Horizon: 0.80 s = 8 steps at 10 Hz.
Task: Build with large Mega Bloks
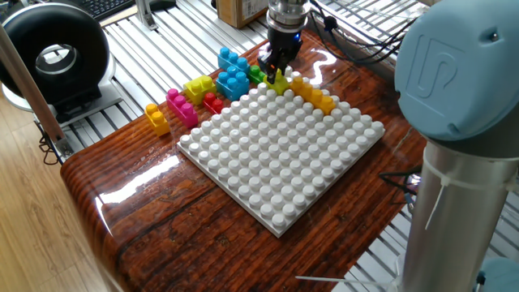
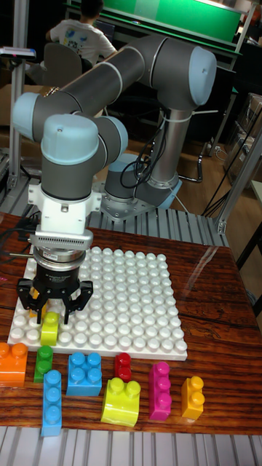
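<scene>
My gripper (image 1: 275,73) hangs low over the far corner of the white baseplate (image 1: 280,154). Its fingers stand open on either side of a lime yellow brick (image 2: 49,329) that sits upright on the baseplate's (image 2: 116,291) corner studs. In the tall fixed view there is a gap between the gripper (image 2: 52,314) and the brick (image 1: 281,79) on both sides. Loose Mega Bloks lie along the plate's edge: orange (image 2: 13,360), green (image 2: 44,362), two blue (image 2: 85,373), red (image 2: 123,366), yellow (image 2: 121,400), pink (image 2: 159,391) and yellow-orange (image 2: 192,397).
The bricks line one side of the plate: orange (image 1: 313,92), green (image 1: 256,75), blue (image 1: 233,79), yellow (image 1: 199,87), red (image 1: 212,102), pink (image 1: 182,108), yellow-orange (image 1: 157,118). The arm's large base (image 1: 462,122) stands at the right. The wooden table's edge (image 1: 89,203) is near.
</scene>
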Motion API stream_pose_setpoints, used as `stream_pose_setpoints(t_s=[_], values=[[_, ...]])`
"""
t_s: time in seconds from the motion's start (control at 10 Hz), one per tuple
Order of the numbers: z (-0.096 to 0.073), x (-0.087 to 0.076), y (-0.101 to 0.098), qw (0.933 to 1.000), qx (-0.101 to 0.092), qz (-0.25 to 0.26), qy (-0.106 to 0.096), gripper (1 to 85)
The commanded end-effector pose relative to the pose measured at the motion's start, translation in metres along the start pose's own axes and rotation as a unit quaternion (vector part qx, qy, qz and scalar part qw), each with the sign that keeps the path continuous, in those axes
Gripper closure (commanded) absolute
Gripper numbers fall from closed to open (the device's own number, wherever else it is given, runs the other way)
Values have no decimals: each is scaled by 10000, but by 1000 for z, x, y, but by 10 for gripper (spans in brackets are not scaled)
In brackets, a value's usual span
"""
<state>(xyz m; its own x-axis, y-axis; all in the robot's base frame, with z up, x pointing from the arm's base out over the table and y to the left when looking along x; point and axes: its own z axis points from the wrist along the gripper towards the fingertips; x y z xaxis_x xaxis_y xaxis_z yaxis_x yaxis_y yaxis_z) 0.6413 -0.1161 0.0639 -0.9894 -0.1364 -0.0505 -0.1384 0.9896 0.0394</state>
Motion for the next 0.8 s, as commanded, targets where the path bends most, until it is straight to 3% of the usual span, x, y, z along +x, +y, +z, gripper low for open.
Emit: stream_pose_setpoints(t_s=[0.0,0.3,0.7], values=[[-10,-4,-3,9999,-67,-121,7,367],[-23,-13,-22,9993,-69,-351,109,363],[-17,-37,-38,9982,-60,-604,10,337]])
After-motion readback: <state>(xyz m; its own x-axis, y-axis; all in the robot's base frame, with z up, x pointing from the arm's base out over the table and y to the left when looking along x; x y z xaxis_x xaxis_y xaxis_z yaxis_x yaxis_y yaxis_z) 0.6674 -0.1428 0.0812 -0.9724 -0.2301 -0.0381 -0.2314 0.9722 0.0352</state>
